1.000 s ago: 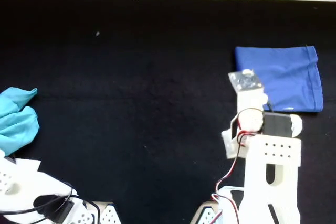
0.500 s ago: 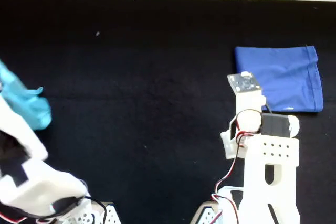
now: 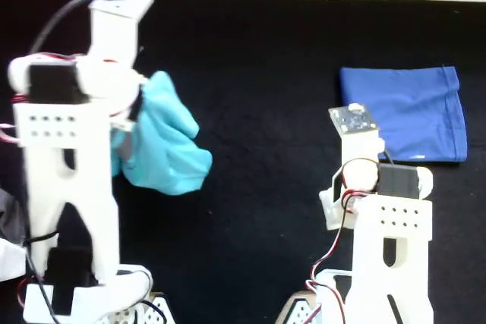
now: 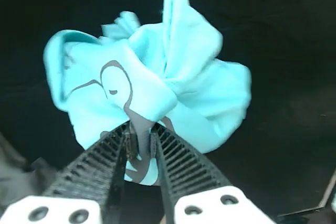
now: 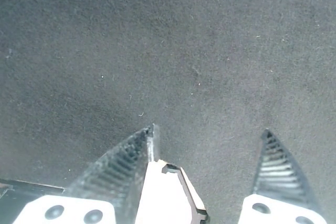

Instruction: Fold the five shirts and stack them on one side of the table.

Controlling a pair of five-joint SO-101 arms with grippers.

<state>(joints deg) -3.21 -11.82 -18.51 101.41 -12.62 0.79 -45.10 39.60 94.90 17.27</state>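
- A second ago the turquoise shirt (image 3: pixel 168 149) lay bunched at the left edge of the bench (image 3: pixel 258 51), and my left arm sat low by the near left corner. The arm has since swung up and inward and taken the shirt with it.
- The left claw (image 4: pixel 140 129) is clenched on a pinch of that turquoise shirt. The rest of the cloth hangs below it in a loose, crumpled bundle, lifted off the bench over its left half.
- I read this as the pick-up done and the carry under way. The shirt is not spread out and not yet folded, so it needs to be laid flat toward the middle before any fold can start.
- The right arm has not moved across these frames. The right claw (image 5: pixel 210 129) is released, with its jaws wide apart and nothing between them, over bare black cloth.
- The blue shirt (image 3: pixel 406 111) has stayed put. It lies folded flat near the far right of the bench, just beyond the right arm's head, and I take it as the start of the stack.
- No bin or tray is involved. The bench itself carries the work, with one folded shirt resting on it and one shirt in the air.
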